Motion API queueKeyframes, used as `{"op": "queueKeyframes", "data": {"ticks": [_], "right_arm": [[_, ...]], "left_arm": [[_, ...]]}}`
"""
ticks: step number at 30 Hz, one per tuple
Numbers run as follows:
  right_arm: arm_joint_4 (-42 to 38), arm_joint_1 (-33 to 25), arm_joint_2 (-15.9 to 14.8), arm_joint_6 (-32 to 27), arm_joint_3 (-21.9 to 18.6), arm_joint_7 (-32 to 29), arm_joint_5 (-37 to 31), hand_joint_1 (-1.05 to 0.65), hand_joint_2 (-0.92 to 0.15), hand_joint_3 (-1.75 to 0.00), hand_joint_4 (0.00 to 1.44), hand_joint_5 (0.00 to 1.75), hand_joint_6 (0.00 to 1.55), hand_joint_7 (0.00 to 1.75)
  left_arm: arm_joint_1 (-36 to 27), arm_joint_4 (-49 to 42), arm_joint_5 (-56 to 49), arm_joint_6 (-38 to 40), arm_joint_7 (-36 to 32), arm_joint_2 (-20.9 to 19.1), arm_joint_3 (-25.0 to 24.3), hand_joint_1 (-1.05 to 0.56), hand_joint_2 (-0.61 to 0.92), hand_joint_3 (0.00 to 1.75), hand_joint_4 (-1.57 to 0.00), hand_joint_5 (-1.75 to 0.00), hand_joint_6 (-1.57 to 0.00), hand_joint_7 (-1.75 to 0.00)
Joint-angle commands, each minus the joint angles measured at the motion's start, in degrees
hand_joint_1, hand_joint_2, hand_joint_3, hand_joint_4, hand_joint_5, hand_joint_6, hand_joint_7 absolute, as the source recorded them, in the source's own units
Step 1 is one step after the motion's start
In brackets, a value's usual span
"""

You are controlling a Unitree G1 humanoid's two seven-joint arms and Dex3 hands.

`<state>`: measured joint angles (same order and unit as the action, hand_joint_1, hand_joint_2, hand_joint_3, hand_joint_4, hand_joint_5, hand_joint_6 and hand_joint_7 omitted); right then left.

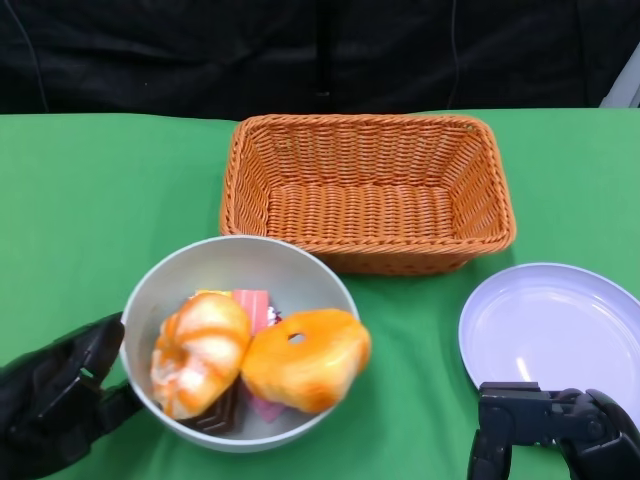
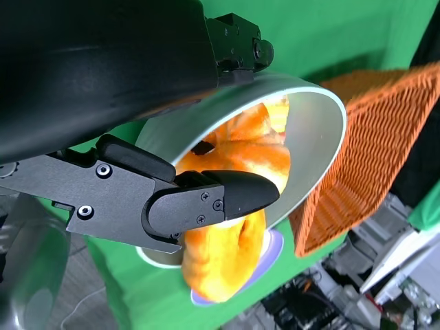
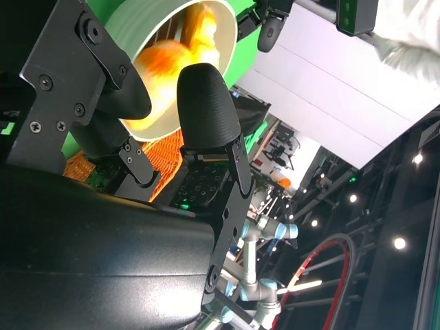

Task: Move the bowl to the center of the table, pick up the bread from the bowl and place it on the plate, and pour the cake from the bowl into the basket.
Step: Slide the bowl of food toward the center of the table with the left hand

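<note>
Evidently early: left hand (image 1: 60, 400) is open at the rim of the bowl (image 1: 200, 270), left of the desk (image 1: 90, 190) center with bread (image 1: 305, 358) and cake (image 1: 253, 305) inside; plate (image 1: 560, 330) and basket (image 1: 368, 190) empty, right hand (image 1: 560, 430) holds nothing, fingers apart.

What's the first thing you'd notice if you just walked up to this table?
Probably the two bright orange breads piled in the grey bowl at the front of the green table, with the left hand at the bowl's rim. Behind it sits a big empty wicker basket, and an empty pale plate lies to the right.
</note>
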<state>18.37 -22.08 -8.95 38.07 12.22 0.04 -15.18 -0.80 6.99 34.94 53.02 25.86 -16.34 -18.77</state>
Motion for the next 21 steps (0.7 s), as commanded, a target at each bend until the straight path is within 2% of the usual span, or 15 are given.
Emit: {"op": "queueKeyframes", "data": {"ticks": [1,6,7,9,10,13,14,16,18,19,21], "right_arm": [[1.87,-0.81,0.17,1.22,1.11,0.21,-3.05,0.2,-0.04,-1.75,1.07,1.75,1.0,1.48],[2.84,-0.47,0.5,0.66,1.22,0.39,-2.68,0.21,-0.07,-1.75,1.02,1.71,0.96,1.46],[3.38,-0.38,0.52,0.35,1.27,0.54,-2.6,0.1,-0.08,-1.72,0.9,1.65,0.83,1.4],[4.76,0.0,0.26,-0.91,1.1,1.11,-2.98,0.04,-0.09,-1.69,0.84,1.62,0.76,1.37],[5.44,0.22,0.04,-1.68,0.95,1.44,-3.32,0.01,-0.1,-1.65,0.69,1.53,0.6,1.3],[7.42,0.62,-0.63,-4.18,0.39,2.58,-4.26,-0.01,-0.11,-1.6,0.61,1.49,0.49,1.28],[8.3,0.78,-0.96,-5.36,0.08,3.15,-4.72,-0.05,-0.15,-1.47,0.41,1.46,0.32,1.28],[9.73,1.25,-1.41,-7.23,-0.33,3.96,-5.2,-0.11,-0.19,-1.35,0.24,1.47,0.18,1.3],[10.53,1.83,-1.72,-8.3,-0.61,4.3,-5.59,-0.14,-0.21,-1.3,0.19,1.48,0.13,1.31],[11.08,2.34,-1.98,-9.04,-0.91,4.52,-6.14,-0.22,-0.28,-1.16,0.1,1.5,0.05,1.28],[12.25,3.28,-2.39,-11.0,-1.31,5.04,-7.21,-0.3,-0.36,-0.99,0.02,1.47,0.01,1.2]], "left_arm": [[-0.26,2.15,1.86,1.76,-1.2,0.71,0.6,-0.68,0.92,0.59,0.0,0.0,0.0,0.0],[-0.38,3.72,1.08,1.6,-1.52,0.56,3.48,-0.7,0.92,0.61,0.0,0.0,0.0,0.0],[-0.35,3.79,1.0,1.52,-1.49,0.53,3.98,-0.7,0.92,0.61,0.0,0.0,0.0,0.0],[-0.13,3.85,1.05,1.69,-1.49,0.56,4.89,-0.7,0.92,0.61,0.0,0.0,0.0,0.0],[0.0,3.83,1.17,1.85,-1.53,0.58,5.22,-0.71,0.92,0.59,0.0,0.0,0.0,0.0],[0.3,4.1,1.1,2.31,-2.29,0.74,6.13,-0.71,0.92,0.58,0.0,0.0,0.0,0.0],[0.42,4.34,0.93,2.58,-2.83,0.88,6.54,-0.71,0.92,0.56,0.0,0.0,0.0,0.0],[0.79,4.45,0.81,3.07,-3.83,1.15,7.25,-0.72,0.92,0.53,0.0,0.0,0.0,0.0],[1.14,4.29,1.28,3.72,-4.64,1.63,7.4,-0.72,0.92,0.52,0.0,0.0,0.0,0.0],[1.43,4.08,1.75,4.37,-5.14,2.2,7.28,-0.71,0.92,0.51,0.0,0.0,0.0,0.0],[1.94,3.84,1.97,5.07,-5.41,2.68,7.72,-0.7,0.92,0.49,0.0,0.0,0.0,0.0]]}}
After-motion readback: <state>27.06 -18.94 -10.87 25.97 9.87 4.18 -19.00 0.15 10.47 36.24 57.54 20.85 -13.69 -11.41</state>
